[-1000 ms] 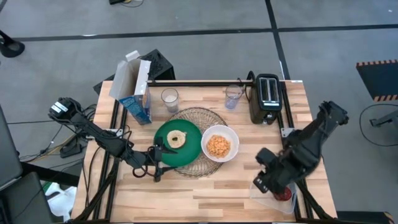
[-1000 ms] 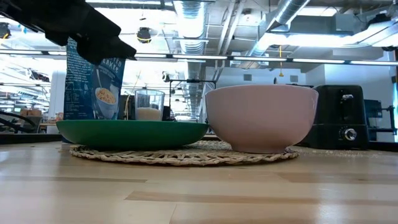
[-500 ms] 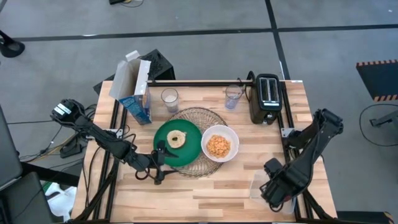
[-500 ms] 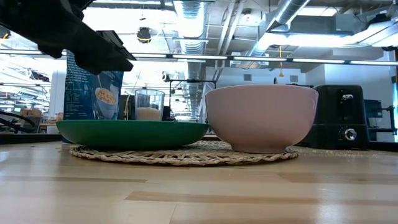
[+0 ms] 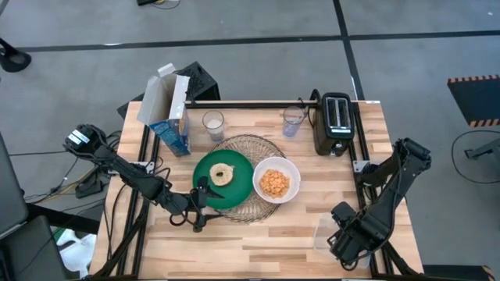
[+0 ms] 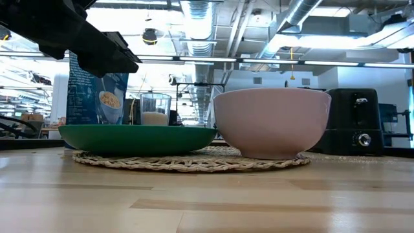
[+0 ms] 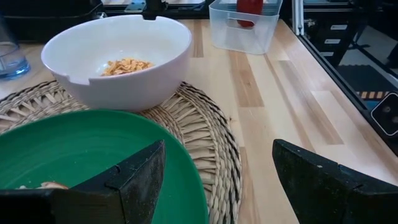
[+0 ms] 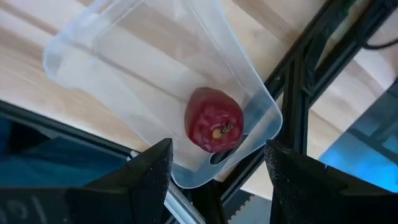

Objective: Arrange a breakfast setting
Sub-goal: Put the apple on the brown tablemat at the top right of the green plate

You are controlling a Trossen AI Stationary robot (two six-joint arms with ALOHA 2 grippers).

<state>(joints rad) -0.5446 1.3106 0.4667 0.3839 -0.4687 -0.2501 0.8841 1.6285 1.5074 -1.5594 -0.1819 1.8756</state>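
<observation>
The step in hand looks like fetching the small red apple (image 8: 214, 127) for the setting; the next move calls for the right arm to descend into the clear plastic tub (image 8: 155, 74) and close on the fruit.

At lower left of the high view, the left gripper (image 5: 198, 204) hangs with fingers spread and empty at the edge of the green plate (image 5: 225, 186), which holds the pale bagel (image 5: 221, 173). At centre, the white bowl (image 5: 276, 179) holds orange cereal (image 5: 274, 183); both dishes sit on the round woven mat (image 5: 258, 145). At lower right, the right gripper (image 8: 214, 171) hovers over the tub, fingers parted, grasping nothing; the apple lies inside.
</observation>
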